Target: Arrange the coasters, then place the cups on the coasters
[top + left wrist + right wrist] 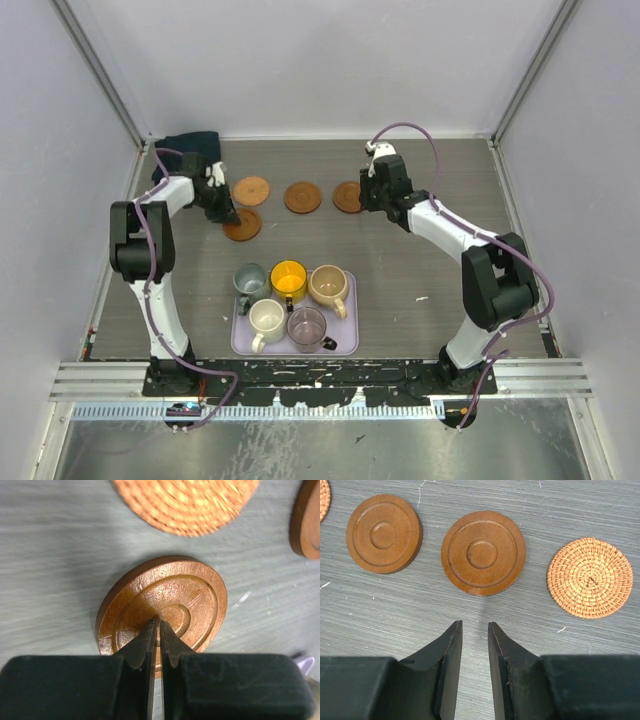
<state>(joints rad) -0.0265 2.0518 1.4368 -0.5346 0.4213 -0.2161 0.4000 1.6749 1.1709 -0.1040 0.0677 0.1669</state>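
Observation:
Three coasters lie in a row at the back: a woven coaster (251, 190) and two wooden ones (302, 197) (347, 196). In front of the row lies a ringed wooden coaster (242, 225) (162, 607). My left gripper (218, 205) (159, 622) is shut, its tips over that disc's middle, gripping nothing. My right gripper (380, 185) (475, 625) is open and empty, just short of a wooden coaster (483, 552); another woven coaster (590, 577) lies to its right. The cups stand on the lavender tray (352, 300): grey-green (249, 280), yellow (289, 280), tan (328, 285), cream (267, 318), mauve (307, 325).
A dark cloth (190, 145) lies at the back left corner, behind the left arm. White walls close in the table on three sides. The tray sits near the front edge between the two arm bases.

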